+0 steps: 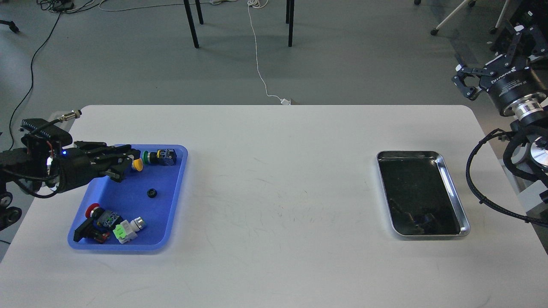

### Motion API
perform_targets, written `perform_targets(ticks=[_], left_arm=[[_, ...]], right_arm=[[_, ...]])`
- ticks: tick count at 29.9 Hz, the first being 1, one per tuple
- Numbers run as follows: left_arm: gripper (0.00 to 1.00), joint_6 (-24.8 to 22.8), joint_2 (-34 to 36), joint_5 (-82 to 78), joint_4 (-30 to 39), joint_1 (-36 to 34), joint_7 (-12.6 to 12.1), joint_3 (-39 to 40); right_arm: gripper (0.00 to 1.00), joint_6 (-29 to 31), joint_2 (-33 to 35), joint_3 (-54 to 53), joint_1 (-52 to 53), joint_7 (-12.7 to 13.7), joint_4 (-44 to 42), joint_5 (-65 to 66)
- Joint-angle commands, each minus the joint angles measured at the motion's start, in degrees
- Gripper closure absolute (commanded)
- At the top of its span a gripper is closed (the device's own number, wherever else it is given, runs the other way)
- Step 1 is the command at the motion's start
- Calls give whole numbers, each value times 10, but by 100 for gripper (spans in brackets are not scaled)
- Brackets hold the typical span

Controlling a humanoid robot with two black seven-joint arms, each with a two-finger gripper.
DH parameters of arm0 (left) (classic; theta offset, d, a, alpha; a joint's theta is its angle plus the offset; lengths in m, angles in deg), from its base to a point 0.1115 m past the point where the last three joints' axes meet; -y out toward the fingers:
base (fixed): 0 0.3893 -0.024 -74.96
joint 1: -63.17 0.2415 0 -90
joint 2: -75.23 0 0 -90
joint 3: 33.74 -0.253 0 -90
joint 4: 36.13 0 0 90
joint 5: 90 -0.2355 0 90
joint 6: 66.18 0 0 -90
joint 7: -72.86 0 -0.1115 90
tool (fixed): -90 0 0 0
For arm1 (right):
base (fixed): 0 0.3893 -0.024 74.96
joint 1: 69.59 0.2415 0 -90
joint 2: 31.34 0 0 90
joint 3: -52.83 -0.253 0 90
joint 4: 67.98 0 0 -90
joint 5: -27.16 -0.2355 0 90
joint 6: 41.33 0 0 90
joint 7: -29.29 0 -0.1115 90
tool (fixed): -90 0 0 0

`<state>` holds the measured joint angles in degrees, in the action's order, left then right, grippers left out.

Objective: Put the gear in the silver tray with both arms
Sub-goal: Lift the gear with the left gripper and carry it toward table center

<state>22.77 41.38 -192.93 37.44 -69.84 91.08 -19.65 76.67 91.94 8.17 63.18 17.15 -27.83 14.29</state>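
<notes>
Blue tray point(171, 222): gear point(151, 193), pushbuttons | silver tray point(454, 188): bare | left hand point(126, 164), right hand point(464, 83): grip unclear

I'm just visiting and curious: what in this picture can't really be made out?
- Head view: the small black gear in the blue tray is too small to show teeth.
- Left gripper: dark, fingers blend together; open or shut unclear.
- Right gripper: seen small, state unclear; its arm is cut off by the edge.
- Silver tray: reflections obscure its bottom.
</notes>
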Motion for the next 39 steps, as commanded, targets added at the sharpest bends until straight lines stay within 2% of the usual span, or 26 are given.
perform_targets(ticks=[1, 4, 7, 11, 16, 20, 26, 34, 39], left_arm=[[75, -2, -35, -6, 16, -31, -3, -3], [75, -16, -103, -7, 14, -72, -11, -6], [75, -61, -173, -8, 10, -106, -31, -7], [75, -91, -240, -34, 9, -116, -49, -8], [75, -95, -338, -88, -25, -111, -57, -32], [75, -95, -413, -106, -61, -112, -63, -67], [75, -92, -500, -123, -133, -108, -65, -73], [74, -91, -552, -154, -164, -75, -66, -73], [73, -91, -562, -184, -195, -66, -81, -73]], right_arm=[[1, 0, 24, 0, -10, 0, 7, 0], [1, 0, 32, -3, -31, -1, 14, 0], [1, 0, 44, -7, -45, -1, 15, 0], [1, 0, 64, -10, -63, -2, 36, 0], [1, 0, 96, -12, -103, -6, 101, 0], [1, 0, 100, -12, -129, -7, 116, 0], [1, 0, 113, -13, -149, -7, 136, 0], [1, 0, 120, -13, -150, -7, 137, 0], [1, 0, 119, -12, -150, -6, 136, 1]])
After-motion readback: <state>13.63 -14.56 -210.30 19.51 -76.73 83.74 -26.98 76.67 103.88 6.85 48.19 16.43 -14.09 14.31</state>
